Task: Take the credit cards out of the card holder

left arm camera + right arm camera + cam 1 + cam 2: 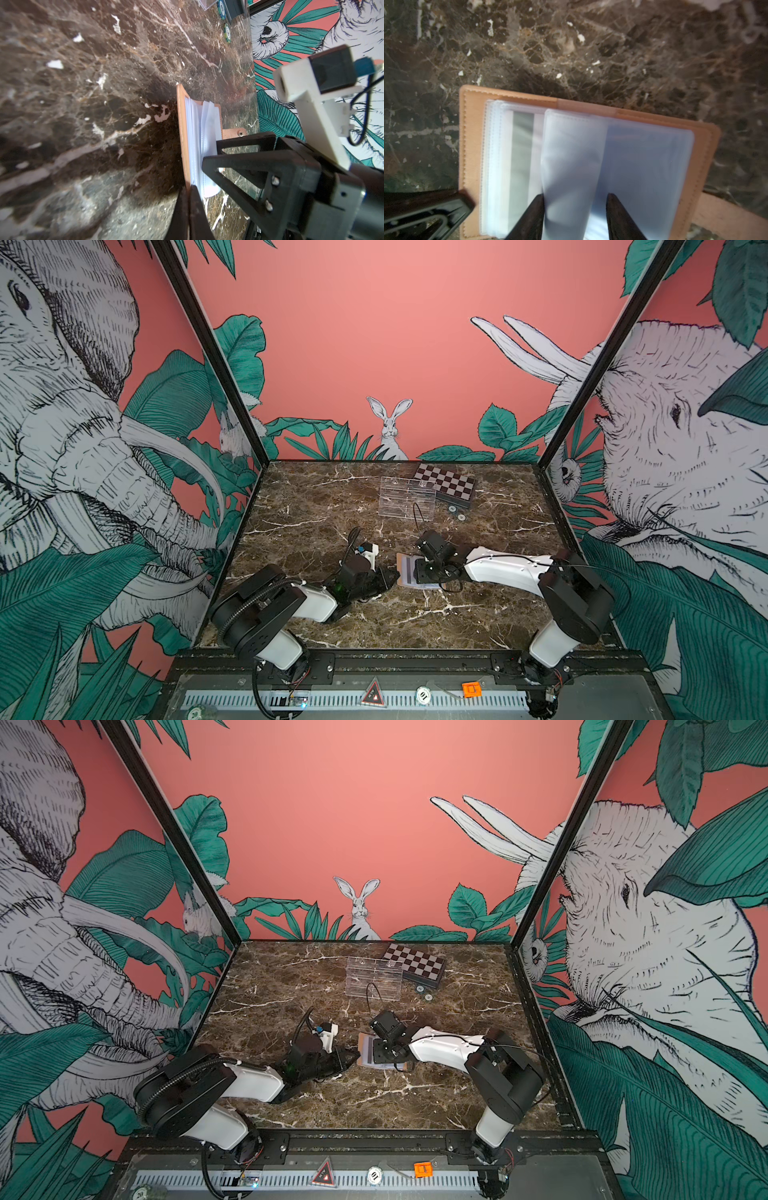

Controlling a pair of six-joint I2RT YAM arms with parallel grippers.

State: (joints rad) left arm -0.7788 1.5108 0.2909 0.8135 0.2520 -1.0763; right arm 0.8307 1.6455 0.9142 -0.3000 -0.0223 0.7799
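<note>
card holder: tan, stitched, lying open and flat on brown marble table, pale sleeves fanned upward. snap strap tab jutting from the card holder's right cover, flat on the marble.

credit card: white with a dark stripe, lodged inside a sleeve of the card holder's left stack; no card lying outside the card holder. further cards not discernible.

left gripper: at the card holder's left edge, clenched on the rim of the tan cover.

right gripper: directly over the card holder, pointing down into it, jaws apart, one finger on each side of a lifted, bowed sleeve; gripping or merely flanking cannot be told, view blurred.

clear compartment tray, checkered box, two round chips: well beyond the card holder, at its far side, clustered together.
</note>
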